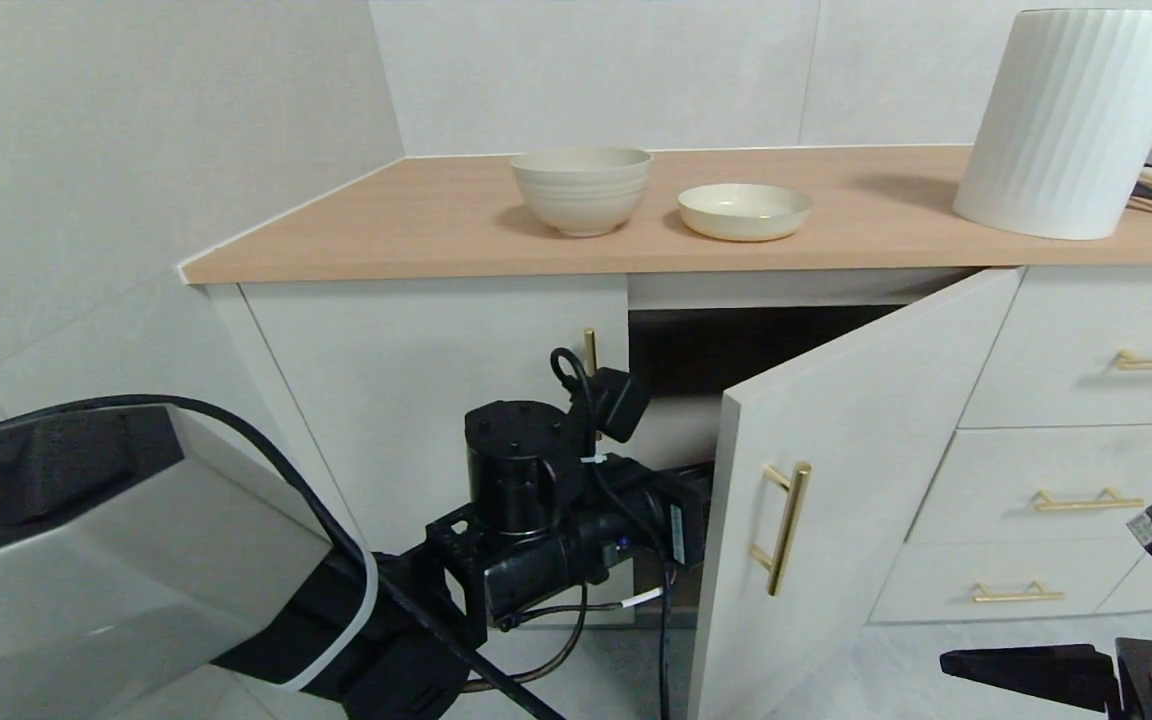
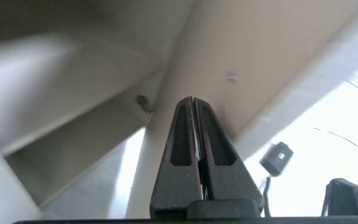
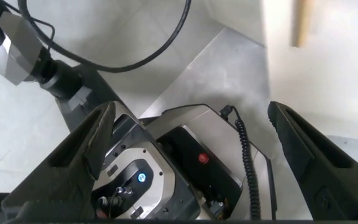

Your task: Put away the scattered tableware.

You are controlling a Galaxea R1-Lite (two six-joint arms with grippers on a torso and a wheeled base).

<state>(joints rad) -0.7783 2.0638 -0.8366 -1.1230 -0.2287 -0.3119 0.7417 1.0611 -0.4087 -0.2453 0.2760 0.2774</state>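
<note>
2 pieces of tableware, a bowl [image 1: 582, 190] and a shallow dish [image 1: 745, 210], sit side by side on the countertop [image 1: 416, 230], well above both sets of jaws. Below them the cabinet door [image 1: 836, 450] stands open, probably so the cupboard can take them. The left gripper [image 2: 192, 102], jaws pressed together and holding nothing, is inside that opening near the door's inner face, likely placed for pushing. The right gripper [image 3: 191, 118] hangs low with its jaws spread wide, ready to grasp.

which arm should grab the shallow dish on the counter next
Right, probably. The right gripper hangs free with jaws open, on the same side as the dish. The left gripper is shut and tucked low behind the cabinet door.
</note>
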